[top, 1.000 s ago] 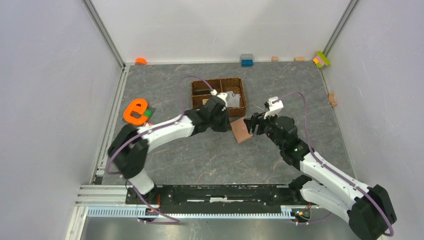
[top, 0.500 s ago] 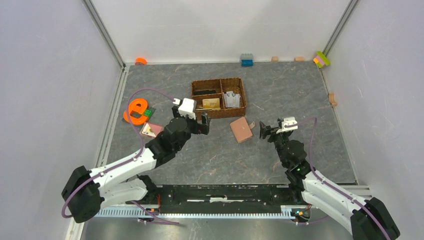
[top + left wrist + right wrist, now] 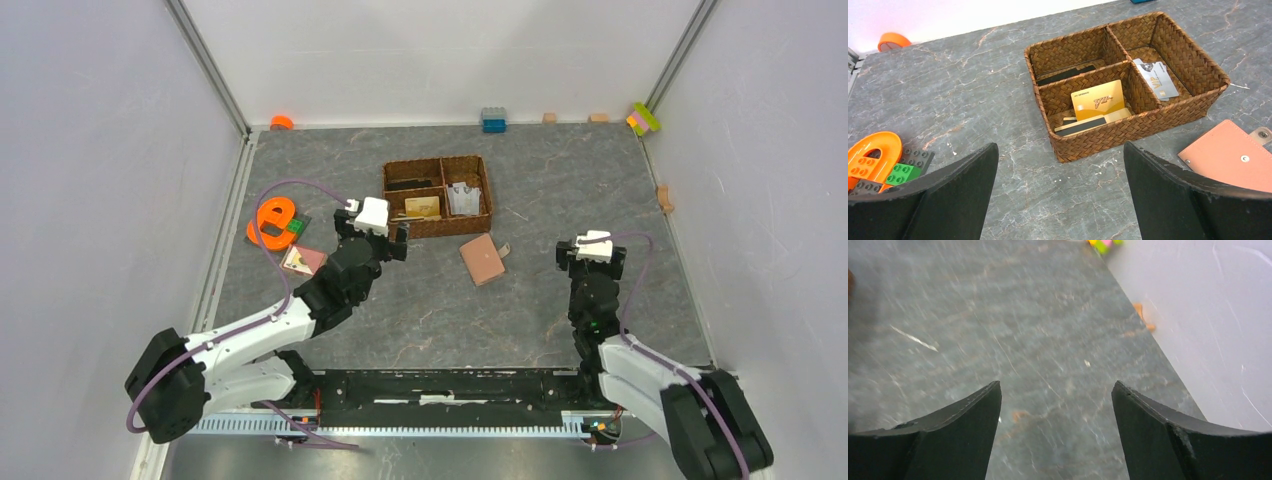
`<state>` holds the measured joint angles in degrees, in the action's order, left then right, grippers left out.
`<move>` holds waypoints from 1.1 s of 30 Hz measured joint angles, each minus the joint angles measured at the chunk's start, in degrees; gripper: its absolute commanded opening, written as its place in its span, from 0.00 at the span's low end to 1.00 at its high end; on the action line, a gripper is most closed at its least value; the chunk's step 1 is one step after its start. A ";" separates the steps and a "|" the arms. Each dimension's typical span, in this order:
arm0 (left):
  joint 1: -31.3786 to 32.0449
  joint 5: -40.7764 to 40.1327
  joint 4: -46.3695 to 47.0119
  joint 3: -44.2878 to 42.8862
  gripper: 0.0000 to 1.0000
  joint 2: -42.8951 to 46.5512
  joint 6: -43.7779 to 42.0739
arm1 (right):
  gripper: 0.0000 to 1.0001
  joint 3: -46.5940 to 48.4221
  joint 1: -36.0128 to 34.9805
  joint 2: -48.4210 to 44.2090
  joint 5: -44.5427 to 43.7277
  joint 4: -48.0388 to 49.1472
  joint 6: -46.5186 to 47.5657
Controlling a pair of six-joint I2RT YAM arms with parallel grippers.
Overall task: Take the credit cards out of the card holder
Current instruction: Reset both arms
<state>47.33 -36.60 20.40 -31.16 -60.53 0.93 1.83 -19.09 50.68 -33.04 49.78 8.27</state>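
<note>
- Lego (image 3: 270, 222): orange piece, at 9 o'clock on the table (image 3: 420, 300).
- pink card (image 3: 303, 260): lies flat at the Lego's 5 o'clock, too small to confirm.
- left gripper (image 3: 372, 232): spread fully, empty, facing the basket (image 3: 1128, 127) at its 1 o'clock.
- gold card (image 3: 1098, 100): propped in the near-left compartment.
- dark card (image 3: 1065, 77): far-left compartment, shadowed.
- pale cards (image 3: 1159, 80): right compartment.
- holder (image 3: 482, 260): flat and folded at the basket's 5 o'clock, tab seemingly unsnapped, untouched.
- right gripper (image 3: 592, 256): wide apart, empty, at the holder's 3 o'clock.
- Advice: if cards remain inside, pin the holder's edge with one gripper and draw the card straight out along its pocket.
- Unclear: the holder's contents are hidden, and the right wrist view is blurred.
</note>
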 measured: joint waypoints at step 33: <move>-7.54 0.39 5.79 4.96 1.00 -4.52 -4.94 | 0.98 -1.29 5.33 30.27 1.38 34.23 5.90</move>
<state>39.79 -36.21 26.20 -26.20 -65.06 -4.01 0.54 -13.76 80.95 -31.66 84.01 14.17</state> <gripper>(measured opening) 0.996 0.979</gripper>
